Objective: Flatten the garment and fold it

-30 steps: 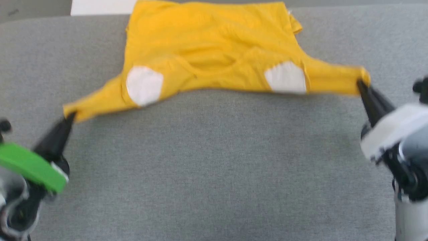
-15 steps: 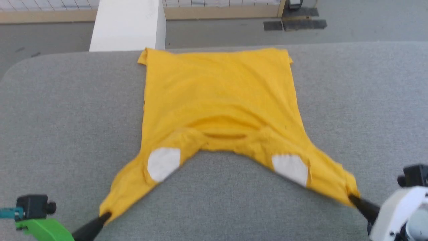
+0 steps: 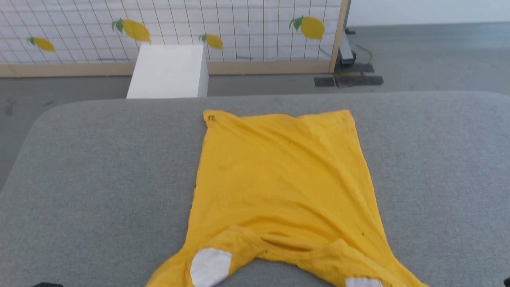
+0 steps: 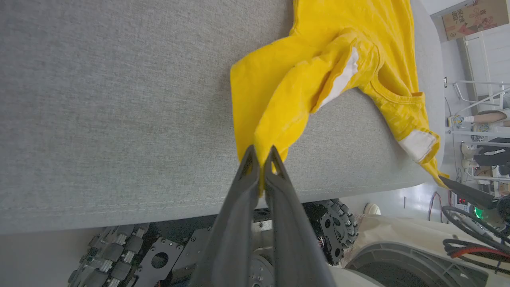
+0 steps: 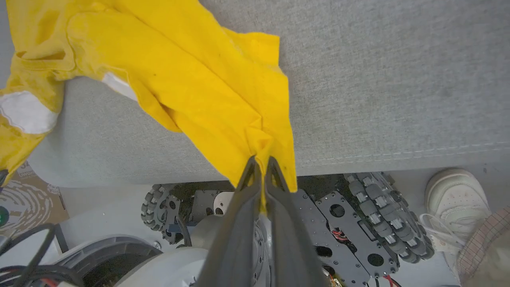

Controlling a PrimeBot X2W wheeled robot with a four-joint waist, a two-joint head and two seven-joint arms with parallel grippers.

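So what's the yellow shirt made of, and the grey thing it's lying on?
The yellow shirt looks like thin, soft knit cloth, probably cotton: matte, it wrinkles and drapes limply. The grey surface looks like woven fabric over padding, maybe: speckled matte texture, rounded corners, a stitched seam along its edge.

I see the shirt (image 3: 279, 179) as soft matt cloth, finely knit and creased. Its white patches (image 3: 210, 266) look smoother, like print. The table (image 3: 99, 179) wears coarse grey woven fabric, matt, with a stitched seam. My left fingers (image 4: 238, 215) look like dark, smooth plastic, faintly sheeny.
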